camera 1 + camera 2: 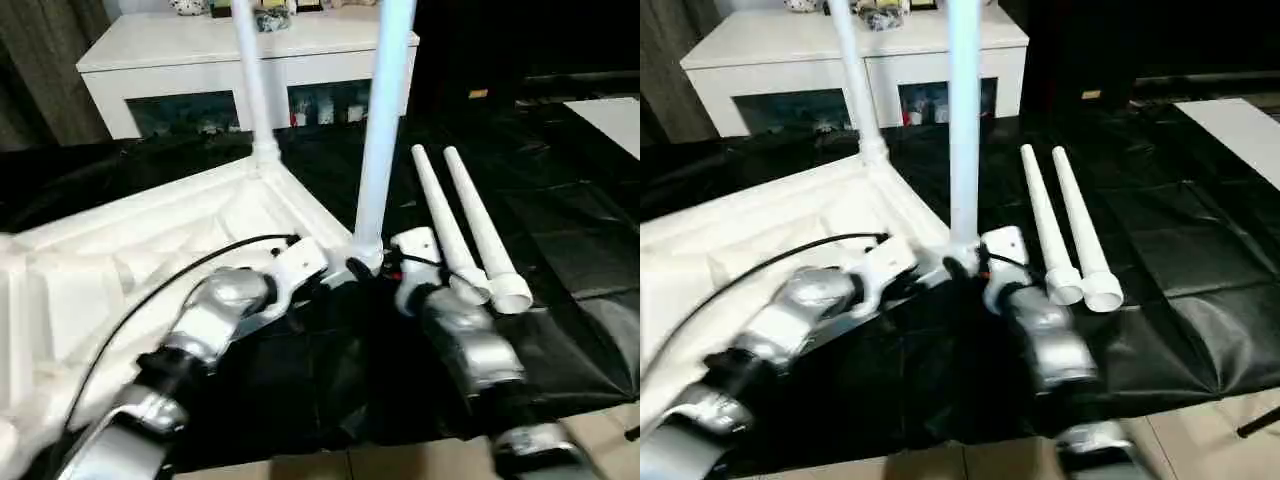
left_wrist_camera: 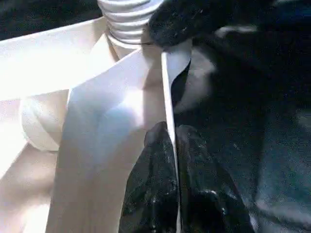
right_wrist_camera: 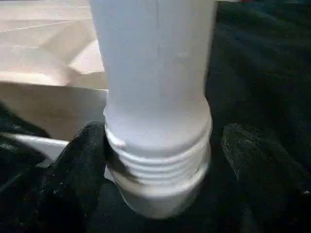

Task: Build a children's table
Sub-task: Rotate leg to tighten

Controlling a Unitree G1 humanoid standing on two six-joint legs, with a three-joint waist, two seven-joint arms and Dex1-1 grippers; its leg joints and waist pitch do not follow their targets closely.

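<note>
Head view: table top (image 1: 150, 250) upside down on black-covered surface (image 1: 560, 250), two legs standing, two spare legs (image 1: 470, 235) beside.
Left wrist: left gripper (image 2: 172, 145) fingers pinch the top's rim.
Right wrist: right gripper (image 3: 160, 160) fingers apart around near leg (image 3: 155, 97), threads still exposed; could tip out.

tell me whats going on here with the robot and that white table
The robot is putting legs on an upside-down white table top lying on a black sheet. Its left tool pinches the top's rim, while the right tool straddles the threaded base of the near leg at the corner socket. One leg already stands at the far corner; two more legs lie alongside.
</note>
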